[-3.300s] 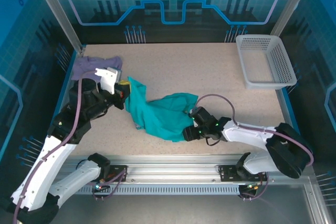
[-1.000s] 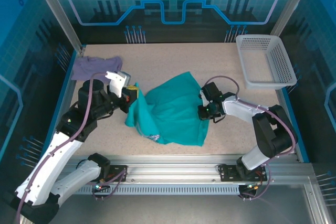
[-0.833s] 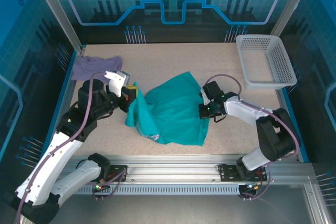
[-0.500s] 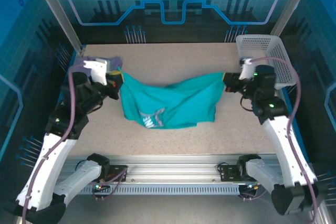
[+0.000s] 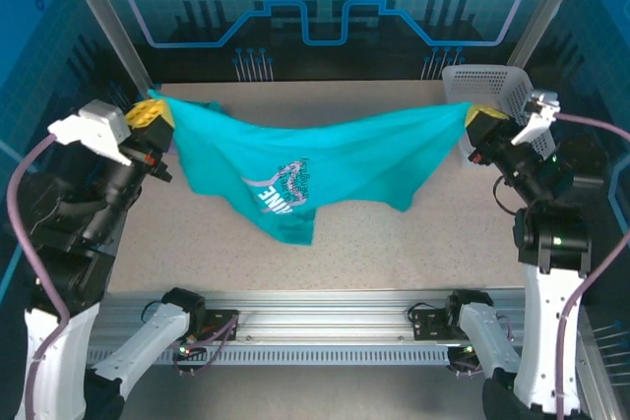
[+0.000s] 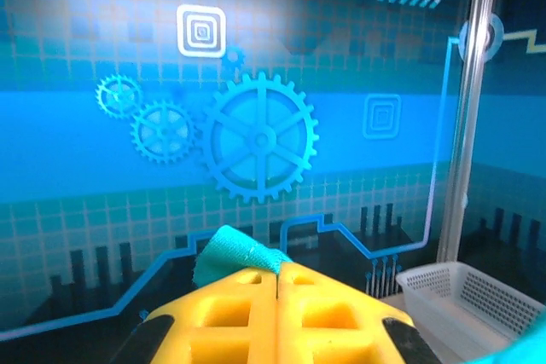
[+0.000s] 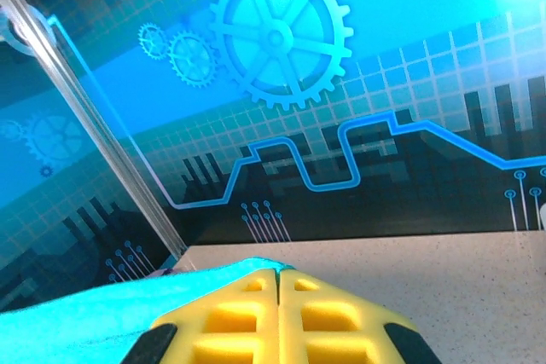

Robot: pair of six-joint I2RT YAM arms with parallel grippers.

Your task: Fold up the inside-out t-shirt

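The teal-green t-shirt (image 5: 315, 159) hangs stretched in the air between my two grippers, sagging in the middle, its white logo (image 5: 281, 189) facing the camera. My left gripper (image 5: 150, 113) is raised at the far left and shut on the shirt's left end; a teal fold (image 6: 235, 253) pokes out above its yellow fingers (image 6: 222, 313). My right gripper (image 5: 479, 115) is raised at the right, in front of the basket, and shut on the right end; teal cloth (image 7: 94, 313) runs off left of its yellow fingers (image 7: 324, 313). The shirt's lowest fold (image 5: 293, 228) hangs close over the table.
A white mesh basket (image 5: 487, 78) stands at the back right, also seen in the left wrist view (image 6: 473, 291). The speckled table (image 5: 394, 243) lies open below the shirt. Blue printed walls and metal posts (image 5: 103, 17) enclose the space.
Both arms have lifted and spread outward, raising the shirt off the table and stretching it wide between them. The lavender shirt at the back left is now covered from view.
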